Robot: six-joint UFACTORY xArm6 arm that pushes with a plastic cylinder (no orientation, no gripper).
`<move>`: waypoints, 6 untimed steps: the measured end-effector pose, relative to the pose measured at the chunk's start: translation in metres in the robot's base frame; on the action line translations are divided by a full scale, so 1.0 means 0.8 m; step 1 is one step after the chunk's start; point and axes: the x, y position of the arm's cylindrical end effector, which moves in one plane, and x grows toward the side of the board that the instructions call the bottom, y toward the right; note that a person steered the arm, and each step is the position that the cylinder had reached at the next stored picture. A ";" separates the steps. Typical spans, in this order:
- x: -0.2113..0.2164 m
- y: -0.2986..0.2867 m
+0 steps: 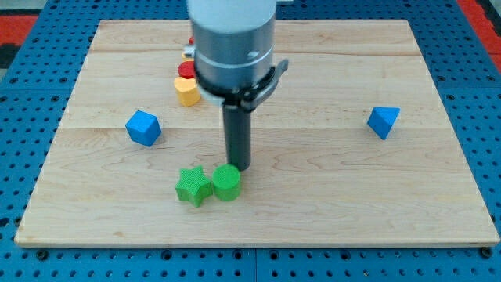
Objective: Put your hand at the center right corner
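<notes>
my tip (239, 168): no pincer on this rig, just a rod, so nothing to spread or pinch; end sits just above the green cylinder (226, 182), near desk middle
green star (192, 186): touching the cylinder, on its left in the view
goal: middle of the desk's (329, 196) right edge, well apart from tip
blue triangular block (383, 121): near the straight path, toward the view's right
blue cube (143, 128): view's left, no concern
yellow block (187, 92), red block (186, 70): behind arm, partly hidden
how: slide right first, pass below the blue triangular block, don't nudge greens
</notes>
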 end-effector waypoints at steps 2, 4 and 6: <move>-0.064 0.118; -0.031 0.244; -0.033 0.352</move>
